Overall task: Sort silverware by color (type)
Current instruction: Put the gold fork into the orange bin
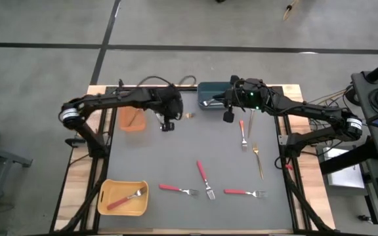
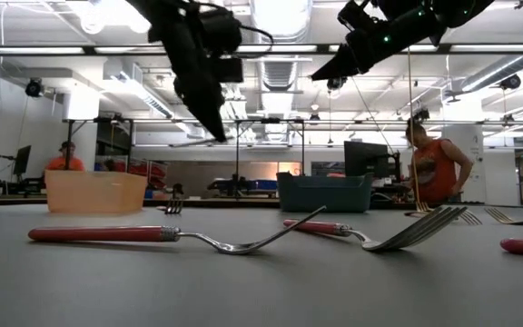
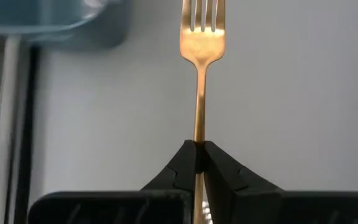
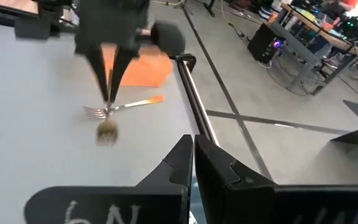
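Forks lay scattered over the grey table (image 1: pixel 176 157), and one thin gold fork (image 3: pixel 199 74) was clamped by its handle between the closed fingers of the left gripper (image 3: pixel 199 152), with the tines pointing away from the wrist. That gripper (image 1: pixel 167 123) was held above the far left part of the table, just right of the orange bin (image 1: pixel 132 119), and in the right wrist view the gold fork (image 4: pixel 107 132) was seen hanging tines-down from it, above an orange-handled fork (image 4: pixel 124 107) lying on the table beside the orange bin (image 4: pixel 143 68). The right gripper (image 4: pixel 193 158) was seen with its fingers pressed together and nothing between them; it (image 1: pixel 229 116) was held over the far middle of the table, at the right near corner of the blue-grey bin (image 1: pixel 212 98), in which one fork could be made out. Another orange-handled fork (image 1: pixel 242 133) and a second gold fork (image 1: pixel 258 161) lay on the right side of the table, close to each other. Three red-handled forks were spread along the near middle: one (image 1: pixel 178 189) on the left, one (image 1: pixel 204 177) lying slanted in the centre, and one (image 1: pixel 245 193) on the right. A fourth red-handled fork (image 1: pixel 125 198) rested inside the yellow bin (image 1: pixel 107 207) at the near left corner.
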`<state>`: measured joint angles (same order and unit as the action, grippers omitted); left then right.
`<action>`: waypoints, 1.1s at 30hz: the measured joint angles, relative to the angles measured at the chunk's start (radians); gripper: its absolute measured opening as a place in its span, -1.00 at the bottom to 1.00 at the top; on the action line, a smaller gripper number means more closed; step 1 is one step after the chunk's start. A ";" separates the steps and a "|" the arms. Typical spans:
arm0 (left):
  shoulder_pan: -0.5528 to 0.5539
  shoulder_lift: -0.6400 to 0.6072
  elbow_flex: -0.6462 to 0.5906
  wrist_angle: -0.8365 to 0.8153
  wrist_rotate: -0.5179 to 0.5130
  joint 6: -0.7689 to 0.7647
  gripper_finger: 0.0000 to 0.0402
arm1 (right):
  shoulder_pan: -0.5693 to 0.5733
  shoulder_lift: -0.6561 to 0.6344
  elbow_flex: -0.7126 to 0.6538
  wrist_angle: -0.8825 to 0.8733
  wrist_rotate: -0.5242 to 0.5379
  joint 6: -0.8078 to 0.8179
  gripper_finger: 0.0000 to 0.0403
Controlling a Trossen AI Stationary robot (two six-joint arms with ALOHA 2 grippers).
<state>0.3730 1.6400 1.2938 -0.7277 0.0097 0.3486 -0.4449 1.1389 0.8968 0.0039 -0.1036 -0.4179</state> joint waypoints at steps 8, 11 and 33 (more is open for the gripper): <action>0.127 -0.135 -0.001 -0.131 -0.102 -0.377 -1.00 | -0.001 0.000 -0.001 0.001 0.000 0.000 -0.96; 0.159 -0.181 -0.015 -0.214 -0.236 -0.521 -1.00 | -0.001 0.000 -0.001 0.001 0.000 0.000 -0.96; 0.380 -0.362 -0.357 -0.345 -0.174 -0.744 -1.00 | -0.025 0.000 -0.001 0.001 0.000 -0.001 -0.96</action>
<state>0.7533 1.2776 0.9372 -1.0728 -0.1644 -0.3957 -0.4700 1.1389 0.8959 0.0051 -0.1040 -0.4187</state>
